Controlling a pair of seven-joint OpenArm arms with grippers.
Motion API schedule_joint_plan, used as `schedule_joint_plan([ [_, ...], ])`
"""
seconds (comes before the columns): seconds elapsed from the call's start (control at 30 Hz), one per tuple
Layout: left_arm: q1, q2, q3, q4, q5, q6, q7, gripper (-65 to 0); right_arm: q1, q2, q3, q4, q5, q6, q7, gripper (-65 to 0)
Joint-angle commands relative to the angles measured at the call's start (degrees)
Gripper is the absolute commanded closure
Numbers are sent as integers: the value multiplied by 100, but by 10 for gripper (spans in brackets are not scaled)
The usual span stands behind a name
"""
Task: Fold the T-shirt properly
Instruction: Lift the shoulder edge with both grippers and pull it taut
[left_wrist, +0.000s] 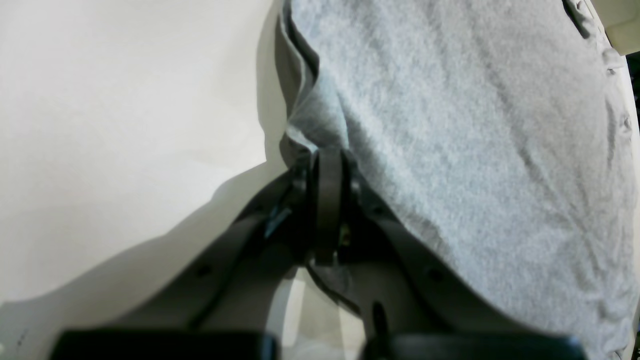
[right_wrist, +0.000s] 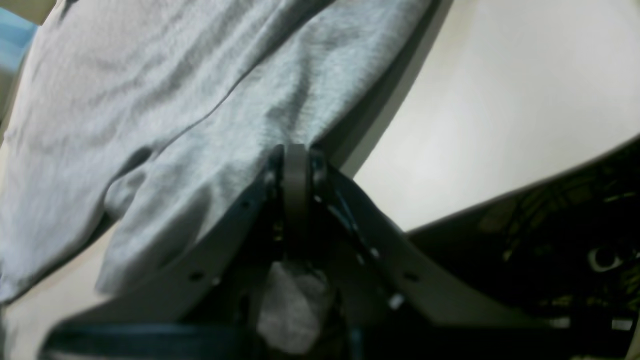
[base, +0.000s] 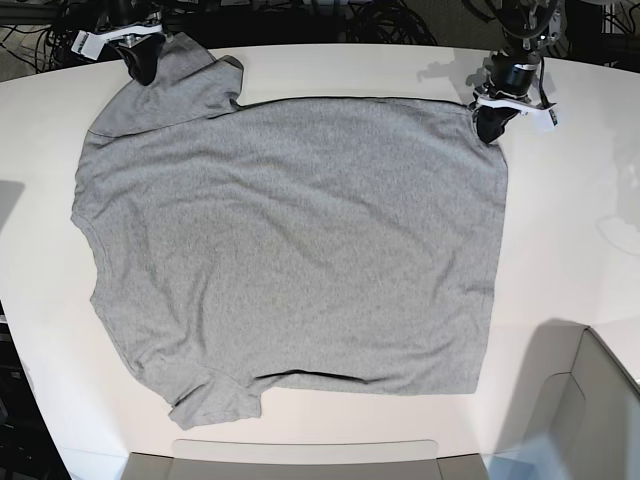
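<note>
Two corners are pinched: your left gripper (base: 492, 124) and right gripper (base: 143, 68) have jaws closed on the limp, light heather-grey cotton T-shirt (base: 290, 240), spread mid-frame on the white counter (base: 580, 200); lift evenly.

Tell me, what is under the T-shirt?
The T-shirt, its far edge held up by both grippers, lies partly on the white table, seen only around it. Anything beneath the cloth, including its other side, is covered.

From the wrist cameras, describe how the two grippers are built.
The left gripper and the right gripper look alike: dark grey to black fingers tapering to a narrow tip, dotted with small screw holes, with a rounded black band at the tip. In the base view each wrist carries a white bracket.
</note>
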Motion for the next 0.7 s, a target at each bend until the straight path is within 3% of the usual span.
schedule_joint_plan([
  [0.0, 213, -29, -18, 45, 106, 191, 256, 0, -253, 154, -9, 112, 19, -49, -69, 0],
  [0.27, 776, 6, -290, 546, 106, 182, 247, 0, -815, 181, 150, 587, 28, -49, 819, 0],
  [0.4, 952, 6, -308, 740, 106, 182, 239, 0, -833, 189, 158, 622, 54, -49, 863, 0],
  [0.67, 1224, 6, -774, 1355, 98, 182, 204, 0, -930, 189, 879, 868, 54, -49, 810, 0],
])
